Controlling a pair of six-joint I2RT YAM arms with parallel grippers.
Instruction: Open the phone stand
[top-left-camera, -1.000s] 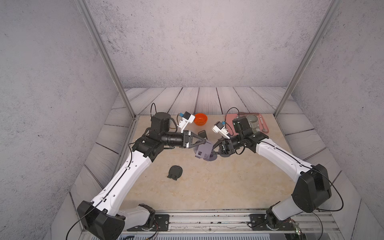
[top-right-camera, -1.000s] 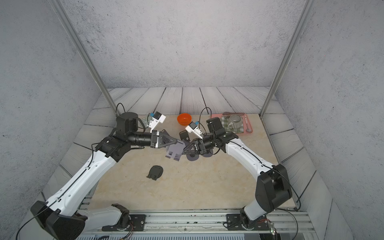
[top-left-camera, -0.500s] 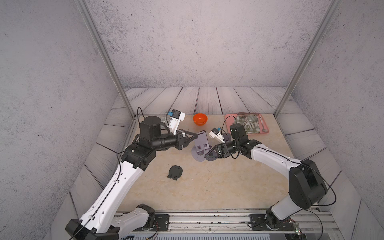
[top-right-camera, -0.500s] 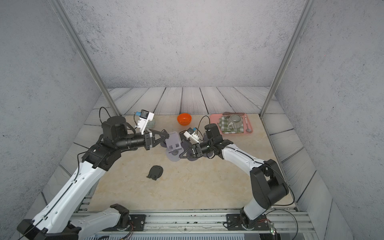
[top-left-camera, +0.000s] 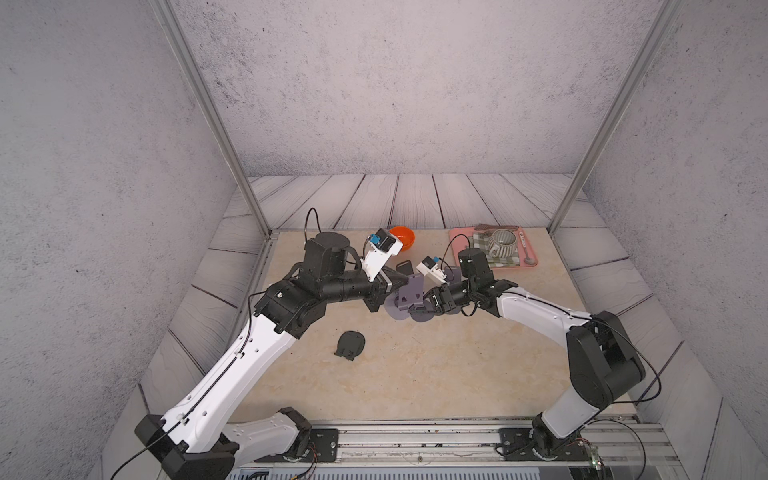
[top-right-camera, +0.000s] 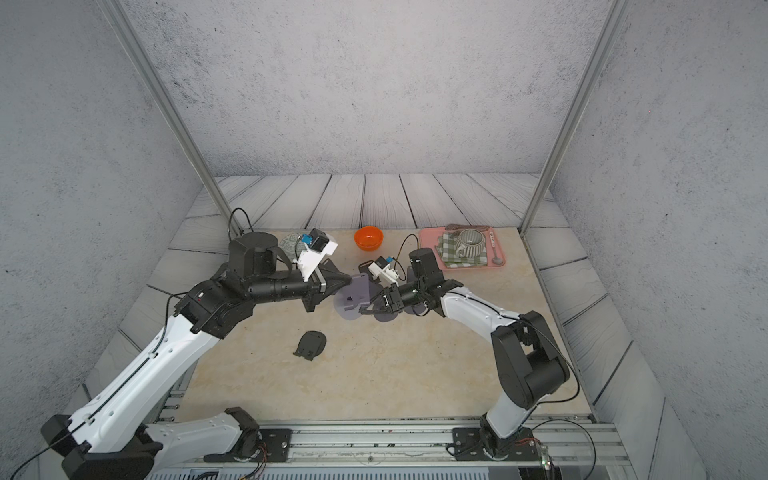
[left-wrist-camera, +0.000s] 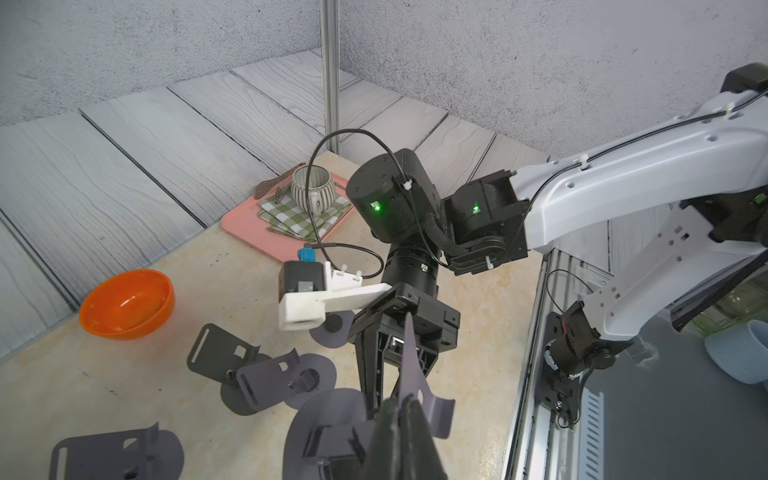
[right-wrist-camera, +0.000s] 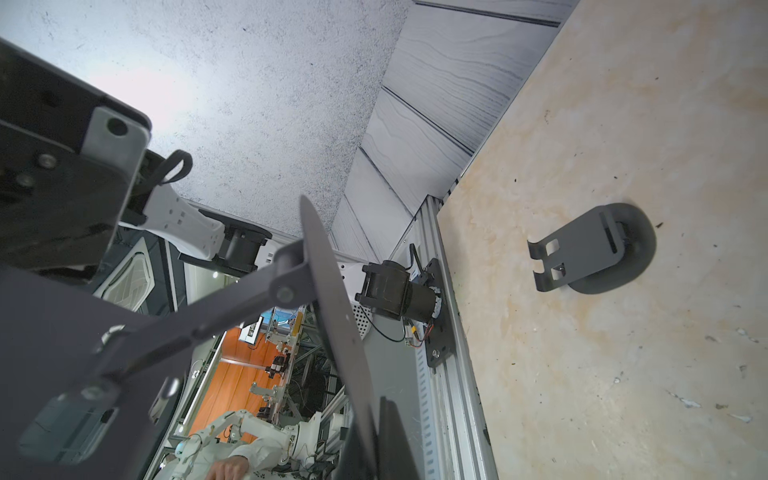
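Grey speckled walls and pale wood-look panels enclose a beige stone-patterned tabletop. The phone stand hangs in the air over the middle of the top views, slightly above centre of the table, caught between the two arms.

The left gripper comes in from the left of the frame, and its jaws are pinched shut on the thin edge of the stand's back plate. This shows at the bottom centre of the left wrist view. The right gripper reaches in from the right and is clamped on the rim of the round base, which the right wrist view shows edge-on. The hinged link runs from the base towards the plate at the lower left of that frame, so the stand looks partly unfolded.

The stand appears to be thin, stiff sheet, light to carry, with smooth faces that could slide between the pads. Its joints probably resist turning, so the pull has to come through firm holds. The outer edges of plate and base, away from the hinges, seem the best places to grip.

A black folded stand lies flat at lower left of centre, well apart. An orange bowl and a pink tray sit towards the back.
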